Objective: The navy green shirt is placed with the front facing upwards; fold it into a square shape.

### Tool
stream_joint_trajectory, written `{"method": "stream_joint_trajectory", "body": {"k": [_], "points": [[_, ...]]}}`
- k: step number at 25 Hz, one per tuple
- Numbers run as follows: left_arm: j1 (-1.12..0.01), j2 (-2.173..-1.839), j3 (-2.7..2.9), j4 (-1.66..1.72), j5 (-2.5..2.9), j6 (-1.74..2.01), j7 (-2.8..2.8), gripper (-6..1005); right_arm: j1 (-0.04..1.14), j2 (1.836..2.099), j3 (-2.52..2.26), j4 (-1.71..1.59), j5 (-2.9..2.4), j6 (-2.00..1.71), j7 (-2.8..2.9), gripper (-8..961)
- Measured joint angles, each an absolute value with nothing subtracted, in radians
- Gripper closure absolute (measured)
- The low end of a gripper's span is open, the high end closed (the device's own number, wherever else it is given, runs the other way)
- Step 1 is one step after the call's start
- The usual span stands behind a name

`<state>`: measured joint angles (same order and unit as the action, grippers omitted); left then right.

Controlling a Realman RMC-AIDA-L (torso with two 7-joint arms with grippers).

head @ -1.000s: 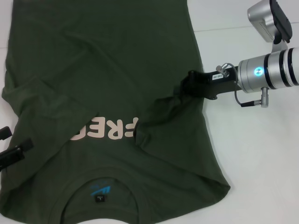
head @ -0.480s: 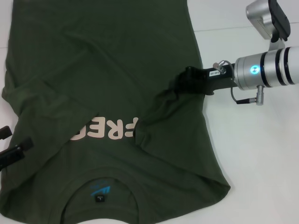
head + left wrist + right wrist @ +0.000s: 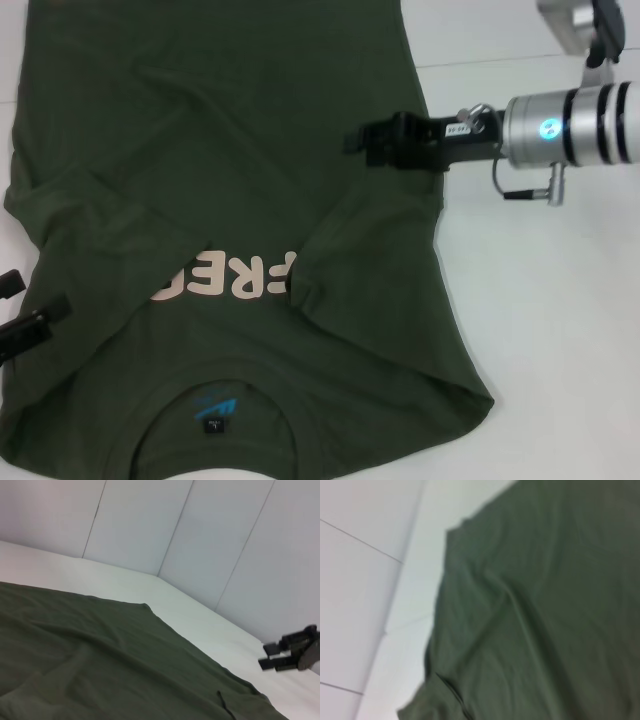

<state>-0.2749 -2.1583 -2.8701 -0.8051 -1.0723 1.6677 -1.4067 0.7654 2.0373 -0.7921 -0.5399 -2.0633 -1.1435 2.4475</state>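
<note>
The navy green shirt (image 3: 230,200) lies flat on the white table (image 3: 540,340), both sleeves folded inward. The right gripper (image 3: 352,140) hovers released above its right edge, holding nothing. The left gripper (image 3: 25,310) rests at the shirt's left edge; it is open.

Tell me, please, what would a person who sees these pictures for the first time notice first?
First, the navy green shirt: it covers most of the white table, with both sleeves folded inward over pale lettering near the collar. Next, the right tool, on a silver arm with a blue light, hangs open above the shirt's right side. The left tool sits low at the shirt's left edge.
</note>
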Motion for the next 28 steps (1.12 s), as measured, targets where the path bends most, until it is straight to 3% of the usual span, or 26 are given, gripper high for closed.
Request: {"method": "stream_joint_trajectory", "body": {"k": [4, 8, 17, 25, 27, 28], "points": [[-0.281, -2.158, -2.870, -0.806, -1.072, 1.675, -1.407, 112, 0.761, 2.009, -0.790, -0.578, -2.033, -1.211, 2.393, 458], [-0.284, -2.153, -2.869, -0.807, -1.072, 1.682, -1.432, 112, 0.737, 2.000, -0.769, -0.626, -2.016, -1.277, 2.297, 451], [-0.297, -2.094, -2.871, -0.820, -1.072, 1.794, -1.628, 113, 0.672, 1.991, -0.738, -0.637, -1.877, -1.444, 1.941, 437], [-0.304, -2.096, -2.867, -0.849, -1.072, 1.824, -1.691, 111, 0.663, 1.967, -0.763, -0.644, -1.883, -1.507, 1.914, 198], [-0.306, -2.093, -2.868, -0.849, -1.072, 1.842, -1.695, 110, 0.654, 1.972, -0.774, -0.666, -1.884, -1.536, 1.885, 164], [-0.306, -2.090, -2.869, -0.849, -1.071, 1.854, -1.696, 110, 0.631, 1.990, -0.806, -0.718, -1.894, -1.579, 1.800, 147]]}}
